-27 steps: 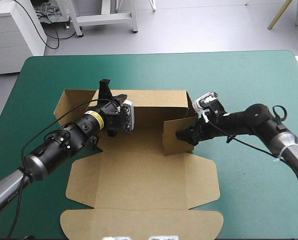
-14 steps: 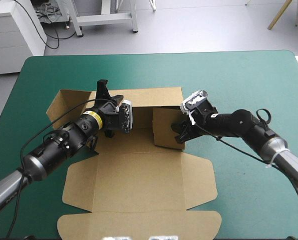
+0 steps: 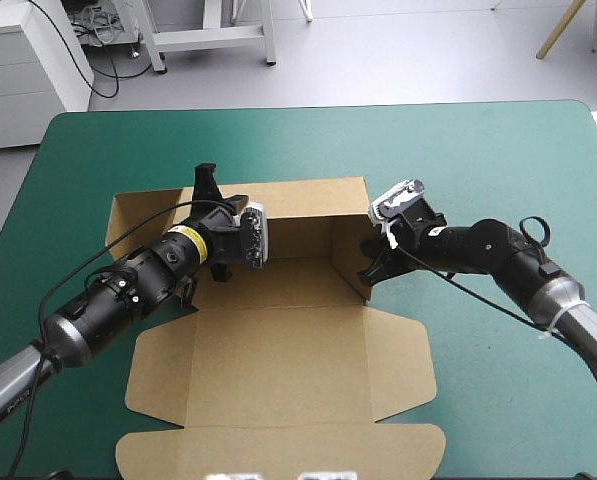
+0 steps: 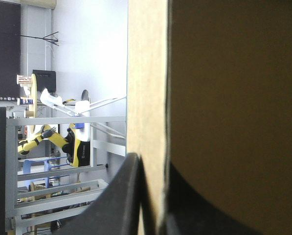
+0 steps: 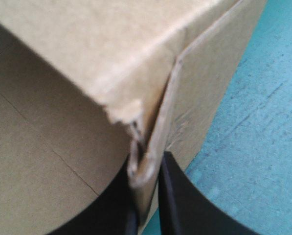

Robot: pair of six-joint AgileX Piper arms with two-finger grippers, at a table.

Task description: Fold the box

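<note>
- Box (image 3: 278, 350) lies mid-worktop (image 3: 478, 150), its back wall raised.
- Left jaws pinch that wall's top edge, all but closed on board.
- Right jaws clamp the standing side wall at its right end.
- Left side and front flaps lie flat: roughly halfway, I judge.

Bare table (image 3: 478, 150) around walled box (image 3: 308, 210)

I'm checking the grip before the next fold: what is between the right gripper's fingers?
A raised side wall of the box, doubled at its edge, sits pinched between the fingers, as the right wrist view shows.
</note>
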